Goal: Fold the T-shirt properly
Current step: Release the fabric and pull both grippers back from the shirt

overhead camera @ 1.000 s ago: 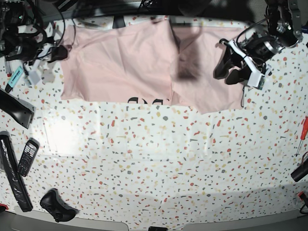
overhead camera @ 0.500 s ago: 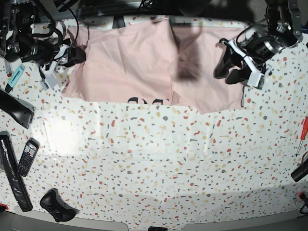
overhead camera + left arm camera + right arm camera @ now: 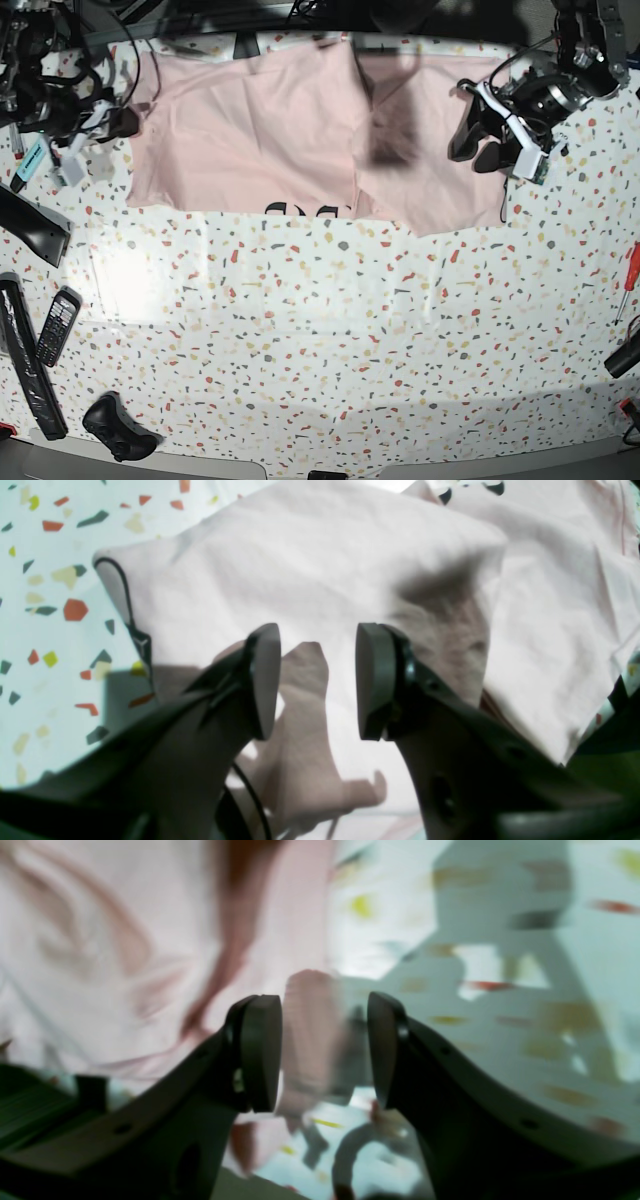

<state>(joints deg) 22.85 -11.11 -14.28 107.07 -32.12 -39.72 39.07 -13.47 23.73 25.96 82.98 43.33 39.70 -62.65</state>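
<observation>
The pale pink T-shirt [image 3: 260, 130] lies spread across the far part of the table, with black lettering [image 3: 305, 210] peeking out at its near edge. A fold lies over its right half. My left gripper [image 3: 478, 140] hangs over the shirt's right edge. In the left wrist view this gripper [image 3: 317, 680] is open, with only the shirt [image 3: 325, 555] below it. My right gripper [image 3: 125, 122] is at the shirt's left edge. In the blurred right wrist view it [image 3: 325, 1050] is open, over the edge of the shirt [image 3: 100, 940].
A phone [image 3: 57, 325], a long black bar [image 3: 25, 355] and a game controller [image 3: 118, 425] lie at the table's [image 3: 350, 330] left front. A black block [image 3: 30, 225] and blue marker [image 3: 30, 160] lie left. A red screwdriver [image 3: 630, 270] lies at the right edge.
My right gripper reached in over the shirt's left sleeve half a second ago, then drew back left to the shirt's edge. The shirt lies as before. My left gripper has barely moved.
</observation>
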